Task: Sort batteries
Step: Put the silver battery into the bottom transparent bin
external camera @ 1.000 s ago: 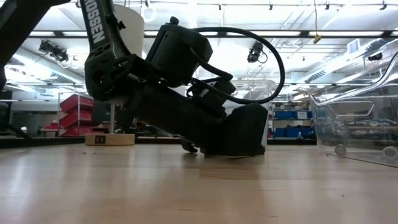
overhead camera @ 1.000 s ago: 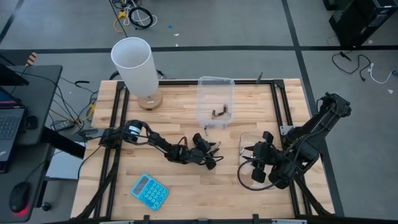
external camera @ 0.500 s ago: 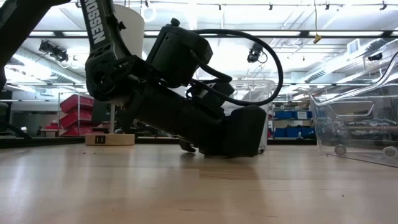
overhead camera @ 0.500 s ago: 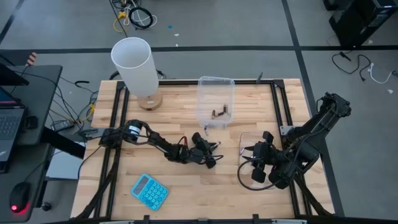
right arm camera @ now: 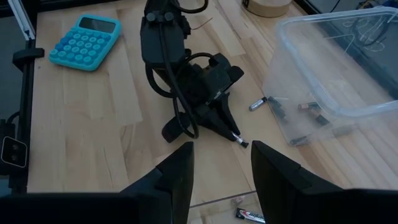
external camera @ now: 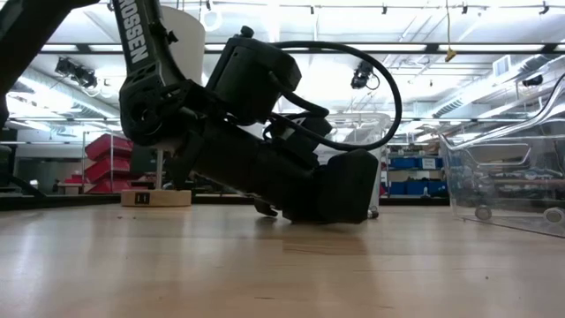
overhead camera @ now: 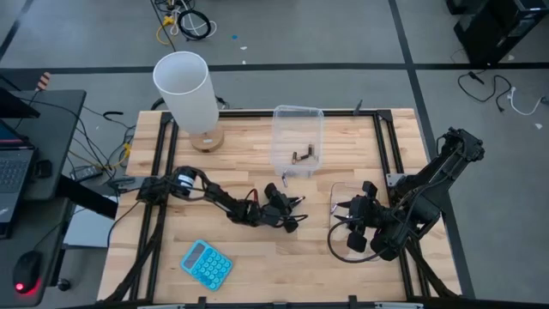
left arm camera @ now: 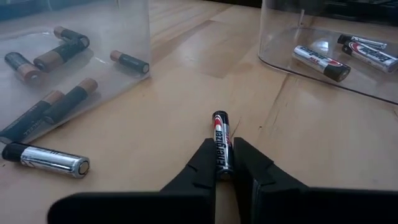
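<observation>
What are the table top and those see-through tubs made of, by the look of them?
The table top looks like pale wood in glued strips with a smooth finish: plank seams and grain show. The tubs, one far and one near the right arm, look like clear thin plastic: batteries inside show through their glossy walls.

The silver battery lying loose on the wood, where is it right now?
In the left wrist view the loose silver battery lies on the table just outside the near wall of the tub of brown cells, apart from the left gripper.
</observation>
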Available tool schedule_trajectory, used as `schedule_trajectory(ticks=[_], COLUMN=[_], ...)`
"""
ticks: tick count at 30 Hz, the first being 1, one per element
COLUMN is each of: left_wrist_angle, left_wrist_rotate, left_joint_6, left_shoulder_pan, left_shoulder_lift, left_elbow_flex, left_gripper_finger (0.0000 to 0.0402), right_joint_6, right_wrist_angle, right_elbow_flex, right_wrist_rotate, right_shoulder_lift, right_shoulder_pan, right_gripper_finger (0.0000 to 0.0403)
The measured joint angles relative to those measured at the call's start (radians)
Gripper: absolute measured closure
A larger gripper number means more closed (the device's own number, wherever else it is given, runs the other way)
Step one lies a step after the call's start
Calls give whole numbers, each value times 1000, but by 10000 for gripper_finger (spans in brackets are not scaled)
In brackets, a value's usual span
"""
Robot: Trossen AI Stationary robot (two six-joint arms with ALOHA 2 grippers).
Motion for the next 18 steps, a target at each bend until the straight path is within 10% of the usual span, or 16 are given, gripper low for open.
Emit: schedule_trajectory(ticks=[18], left_wrist_angle=[232], left_wrist_rotate=[25], left_joint_6=[186], left_shoulder_pan=[-72], left_shoulder_lift=[-1], left_elbow_flex=[-2], left_gripper_finger=[377], right_joint_6=[-220], right_wrist_angle=[136], right_elbow_flex=[0], right_wrist_rotate=[19], right_shoulder_lift=[0], right_shoulder_pan=[0], right_gripper_finger=[257])
